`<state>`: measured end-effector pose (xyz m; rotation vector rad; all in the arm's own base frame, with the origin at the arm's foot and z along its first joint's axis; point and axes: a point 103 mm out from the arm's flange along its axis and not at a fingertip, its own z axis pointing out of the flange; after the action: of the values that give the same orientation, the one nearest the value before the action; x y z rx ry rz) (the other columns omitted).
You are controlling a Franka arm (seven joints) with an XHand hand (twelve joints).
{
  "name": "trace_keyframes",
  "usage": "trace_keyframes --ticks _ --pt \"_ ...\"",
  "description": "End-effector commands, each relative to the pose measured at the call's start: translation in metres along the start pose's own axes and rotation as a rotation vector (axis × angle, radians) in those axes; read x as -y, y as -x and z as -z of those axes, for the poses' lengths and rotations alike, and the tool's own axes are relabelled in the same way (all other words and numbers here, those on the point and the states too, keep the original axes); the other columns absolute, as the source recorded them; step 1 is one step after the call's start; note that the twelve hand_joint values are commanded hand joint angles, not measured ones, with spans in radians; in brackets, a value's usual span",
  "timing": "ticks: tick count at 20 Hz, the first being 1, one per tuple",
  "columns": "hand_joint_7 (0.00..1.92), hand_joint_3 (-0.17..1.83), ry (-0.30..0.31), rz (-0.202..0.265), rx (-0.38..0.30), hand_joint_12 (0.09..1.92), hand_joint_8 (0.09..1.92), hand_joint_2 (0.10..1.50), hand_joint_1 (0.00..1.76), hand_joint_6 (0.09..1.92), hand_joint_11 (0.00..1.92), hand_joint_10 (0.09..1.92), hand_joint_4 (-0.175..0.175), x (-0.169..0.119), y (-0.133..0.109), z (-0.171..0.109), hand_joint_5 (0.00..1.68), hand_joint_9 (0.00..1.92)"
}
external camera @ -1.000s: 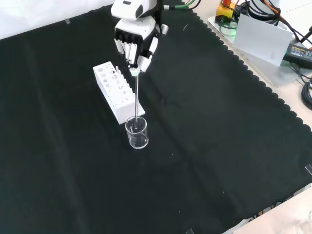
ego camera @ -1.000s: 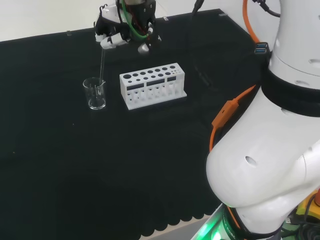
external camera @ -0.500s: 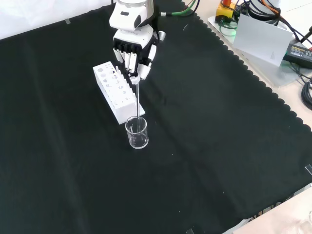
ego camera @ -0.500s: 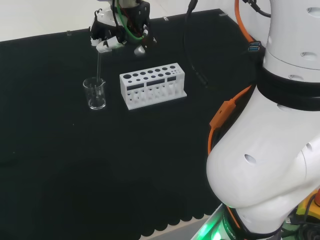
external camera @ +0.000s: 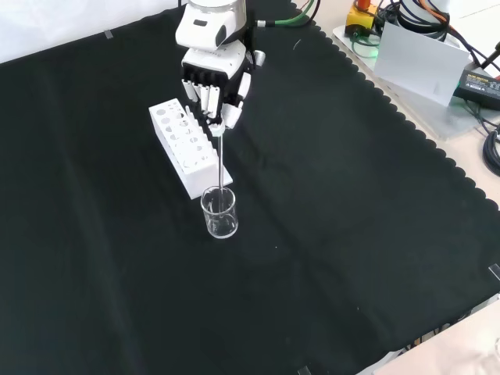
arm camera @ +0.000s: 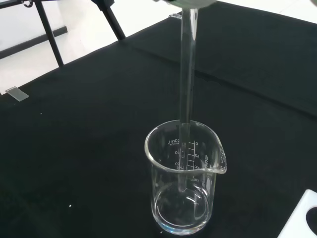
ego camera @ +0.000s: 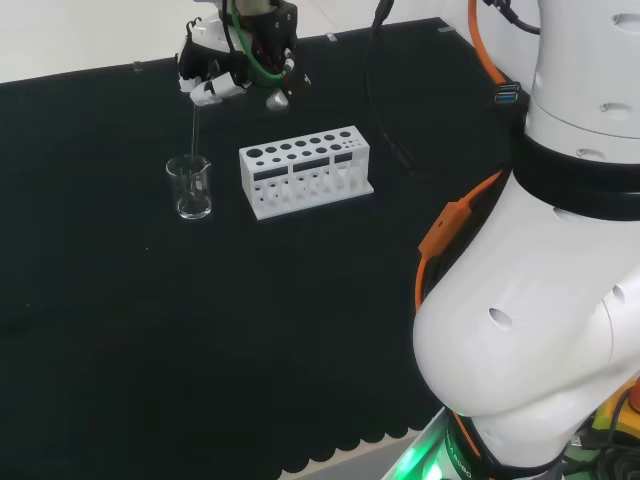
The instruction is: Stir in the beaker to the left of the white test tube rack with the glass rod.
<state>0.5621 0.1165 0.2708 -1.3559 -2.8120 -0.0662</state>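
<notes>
Front view, near to far: beaker (external camera: 219,212) stands on the black worktop (external camera: 351,234), just in front of the near end of the white test tube rack (external camera: 187,147); in the head view it sits to the rack's left. Glass rod (external camera: 222,162) runs up from inside the beaker to the hand (external camera: 215,78) above and beyond it. Fingers (external camera: 212,109) are curled down, clamped on the rod's top end.

Step, as a judgement: stirring in progress or about to start; the rod is already in the beaker.

Risks: the rod looks close to the beaker wall, so a wide sweep could knock or tip the light beaker. The rack is just beside it, so a shoved beaker could hit it. The rod is held only at its top end, so it could swing or slip.

Wrist view shows the rod tip low inside the beaker, near the bottom, and the beaker looking empty or nearly so. Head and front views don't resolve that; they give the hand's height and the rack layout instead.
</notes>
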Motion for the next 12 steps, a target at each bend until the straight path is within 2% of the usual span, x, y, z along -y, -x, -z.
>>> trace_keyframes --ticks 1,8,12 --pt "1.30 -0.17 -0.023 0.017 0.000 0.73 0.57 1.07 1.31 0.55 1.71 0.48 -0.175 -0.0116 -0.0024 -0.0052 1.26 1.87" --pt "1.30 -0.17 -0.035 0.029 -0.014 0.73 0.57 1.07 1.31 0.55 1.71 0.47 -0.175 -0.0181 -0.0038 -0.0124 1.26 1.87" --pt "1.30 -0.17 -0.036 0.021 -0.012 0.73 0.56 1.07 1.31 0.55 1.71 0.47 -0.175 -0.0185 0.0037 -0.0114 1.26 1.87"
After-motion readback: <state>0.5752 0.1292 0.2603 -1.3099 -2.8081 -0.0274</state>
